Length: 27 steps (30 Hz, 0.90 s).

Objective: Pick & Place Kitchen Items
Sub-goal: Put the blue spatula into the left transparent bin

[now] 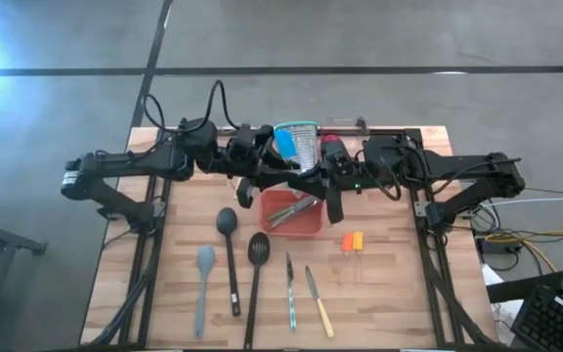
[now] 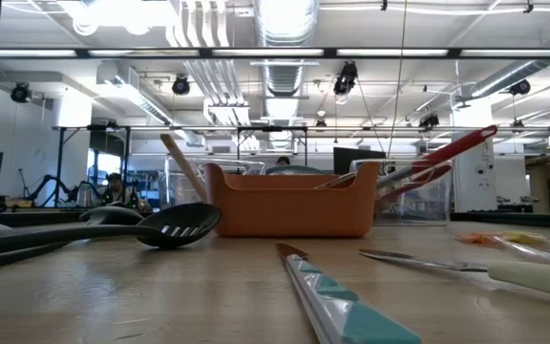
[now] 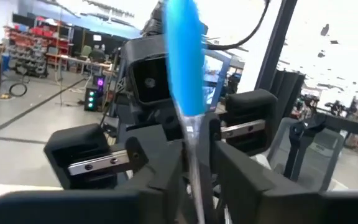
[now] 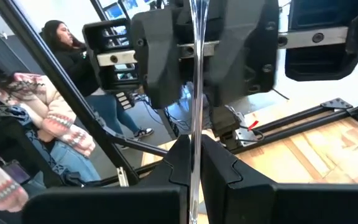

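Above the orange tray (image 1: 306, 227), blue-headed tool (image 3: 184, 56) — clear-stemmed, upright, both tools gripping.

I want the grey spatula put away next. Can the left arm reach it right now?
Probably not yet. The left gripper is busy up above the orange tray, sharing a blue-ended tool with the right gripper. Nothing blocks the grey spatula.

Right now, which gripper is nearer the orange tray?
Right. The right gripper hangs at the orange tray's right edge; the left gripper sits just off its far left corner. Both pinch a clear-handled blue tool.
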### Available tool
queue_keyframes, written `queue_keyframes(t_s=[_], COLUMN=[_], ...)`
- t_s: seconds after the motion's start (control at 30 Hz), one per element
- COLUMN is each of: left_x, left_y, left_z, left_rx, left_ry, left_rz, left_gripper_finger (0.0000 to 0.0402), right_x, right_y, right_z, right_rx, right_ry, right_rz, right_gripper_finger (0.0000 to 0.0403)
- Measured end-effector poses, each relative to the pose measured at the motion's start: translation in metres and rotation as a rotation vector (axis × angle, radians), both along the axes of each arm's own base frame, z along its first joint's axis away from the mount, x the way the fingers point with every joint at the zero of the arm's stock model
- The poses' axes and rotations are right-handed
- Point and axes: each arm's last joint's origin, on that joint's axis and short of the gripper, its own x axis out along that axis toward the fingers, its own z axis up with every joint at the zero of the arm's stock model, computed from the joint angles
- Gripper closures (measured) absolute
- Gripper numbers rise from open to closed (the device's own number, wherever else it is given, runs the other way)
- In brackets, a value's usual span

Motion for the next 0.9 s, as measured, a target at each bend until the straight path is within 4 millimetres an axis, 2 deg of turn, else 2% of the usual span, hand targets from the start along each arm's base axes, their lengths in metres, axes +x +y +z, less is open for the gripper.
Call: queue_keyframes(t_s=[0.1, 0.13, 0.37, 0.6, 0.73, 0.9], left_x=[-0.002, -0.003, -0.006, -0.014, -0.024, -0.041], left_y=[0.0, 0.0, 0.001, 0.01, 0.027, 0.061], left_z=[0.001, 0.002, 0.003, 0.006, -0.006, -0.035], left_rx=[0.032, 0.034, 0.039, 0.027, -0.003, -0.054], left_ry=[-0.007, -0.007, 0.01, 0.073, 0.247, 0.561], left_rz=[-0.002, -0.001, 0.019, 0.042, 0.181, 0.408], left_gripper_finger=[0.0371, 0.0382, 0.0386, 0.0388, 0.0388, 0.0388], right_x=[-0.001, -0.001, -0.002, -0.022, -0.038, -0.061], right_y=[0.0, 0.0, 0.0, -0.002, -0.007, -0.013], right_z=[0.001, 0.001, 0.001, 0.013, 0.013, 0.019], right_rx=[-0.003, -0.006, 0.045, 0.073, 0.066, 0.066], right_ry=[0.001, 0.0, 0.0, -0.013, 0.065, 0.089], right_rz=[0.007, 0.005, -0.004, -0.008, -0.03, -0.066], right_gripper_finger=[0.0394, 0.0394, 0.0388, 0.0324, 0.0285, 0.0255])
